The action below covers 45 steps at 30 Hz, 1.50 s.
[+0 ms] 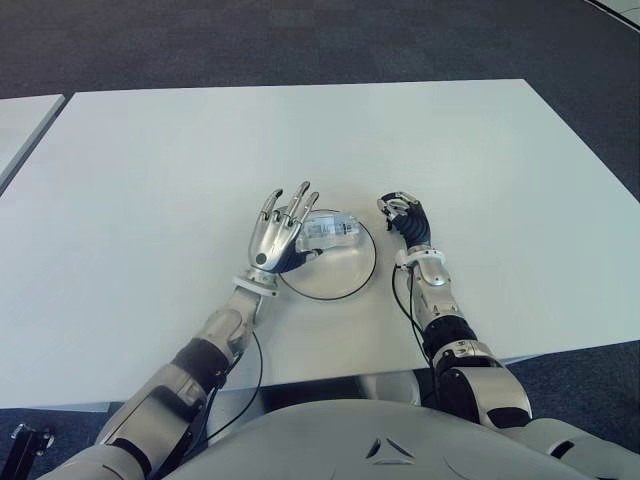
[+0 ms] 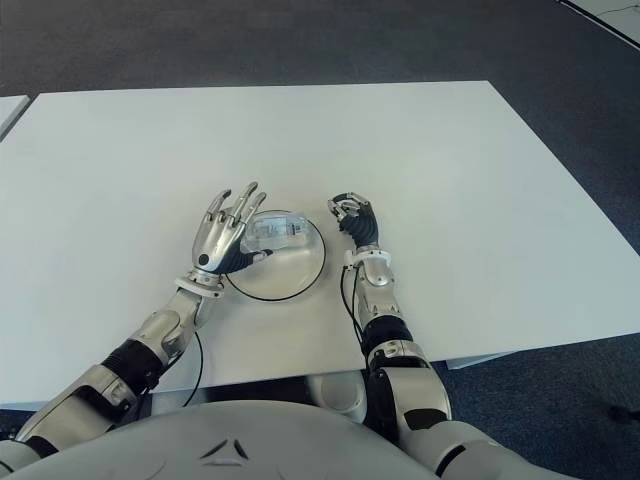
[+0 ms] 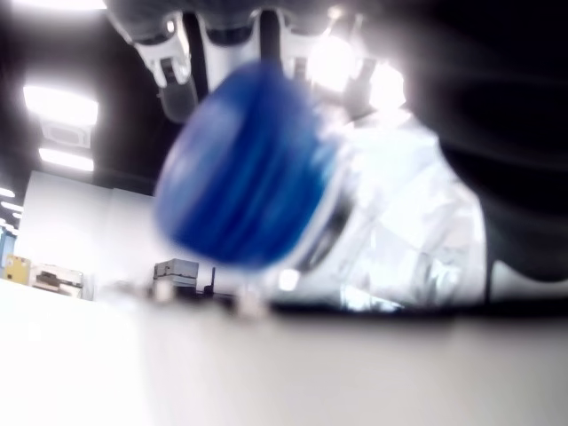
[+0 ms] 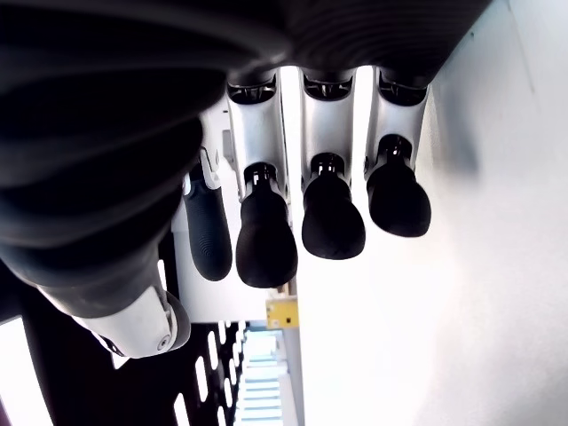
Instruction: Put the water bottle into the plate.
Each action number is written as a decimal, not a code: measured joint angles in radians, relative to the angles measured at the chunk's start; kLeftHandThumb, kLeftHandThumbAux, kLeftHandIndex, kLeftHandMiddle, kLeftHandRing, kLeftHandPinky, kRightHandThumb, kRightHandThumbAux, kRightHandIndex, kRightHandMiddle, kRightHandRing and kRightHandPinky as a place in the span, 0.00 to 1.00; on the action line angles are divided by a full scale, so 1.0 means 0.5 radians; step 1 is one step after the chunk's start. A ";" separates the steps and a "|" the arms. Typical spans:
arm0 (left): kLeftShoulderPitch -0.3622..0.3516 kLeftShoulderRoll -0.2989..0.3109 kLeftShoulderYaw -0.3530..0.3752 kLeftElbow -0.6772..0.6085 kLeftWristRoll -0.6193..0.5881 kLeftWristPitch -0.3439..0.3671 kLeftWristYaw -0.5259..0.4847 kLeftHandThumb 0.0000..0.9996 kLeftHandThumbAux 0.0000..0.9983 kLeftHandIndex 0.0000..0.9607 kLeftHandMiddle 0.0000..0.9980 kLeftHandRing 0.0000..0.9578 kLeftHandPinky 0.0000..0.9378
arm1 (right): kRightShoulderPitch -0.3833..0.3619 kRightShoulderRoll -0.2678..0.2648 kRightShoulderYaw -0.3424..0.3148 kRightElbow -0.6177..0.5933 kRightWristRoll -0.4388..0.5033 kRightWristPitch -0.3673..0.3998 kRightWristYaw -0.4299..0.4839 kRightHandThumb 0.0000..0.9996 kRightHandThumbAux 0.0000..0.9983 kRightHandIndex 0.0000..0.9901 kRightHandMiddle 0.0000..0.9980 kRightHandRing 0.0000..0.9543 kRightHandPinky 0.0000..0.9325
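Note:
A clear water bottle [image 1: 332, 229] with a blue cap [image 3: 244, 169] lies on its side in the round, dark-rimmed plate [image 1: 340, 285] near the table's front edge. My left hand [image 1: 283, 228] stands at the plate's left rim, palm toward the cap end of the bottle, fingers spread upward and not wrapped around it. In the left wrist view the cap fills the frame just below the fingers [image 3: 169, 53]. My right hand [image 1: 403, 212] shows just right of the plate with its fingers [image 4: 333, 222] curled and nothing in them.
The white table [image 1: 300, 140] stretches far behind and to both sides of the plate. A second table's corner [image 1: 20, 120] shows at the far left. Dark carpet surrounds the tables.

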 measured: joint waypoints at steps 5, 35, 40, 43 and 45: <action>0.001 -0.012 -0.014 -0.008 0.008 0.050 0.012 0.12 0.62 0.00 0.00 0.00 0.00 | 0.000 0.000 0.001 0.000 -0.001 0.000 -0.005 0.70 0.73 0.44 0.79 0.81 0.81; 0.024 -0.180 -0.006 0.022 0.006 0.399 0.424 0.06 0.38 0.00 0.00 0.00 0.00 | -0.001 -0.009 0.020 0.003 -0.002 0.000 -0.007 0.70 0.73 0.44 0.78 0.81 0.80; 0.021 -0.215 0.007 0.075 -0.012 0.397 0.577 0.03 0.40 0.00 0.00 0.00 0.00 | -0.002 -0.014 0.021 0.004 -0.002 0.000 -0.007 0.70 0.73 0.44 0.78 0.81 0.80; 0.012 -0.234 0.021 0.100 -0.023 0.393 0.650 0.02 0.40 0.00 0.00 0.00 0.00 | -0.002 -0.017 0.022 0.006 -0.002 0.000 -0.006 0.70 0.73 0.44 0.78 0.81 0.80; 0.002 -0.247 0.035 0.122 -0.031 0.390 0.707 0.02 0.41 0.00 0.00 0.00 0.00 | -0.002 -0.018 0.022 0.008 -0.002 0.000 -0.006 0.70 0.73 0.44 0.78 0.81 0.80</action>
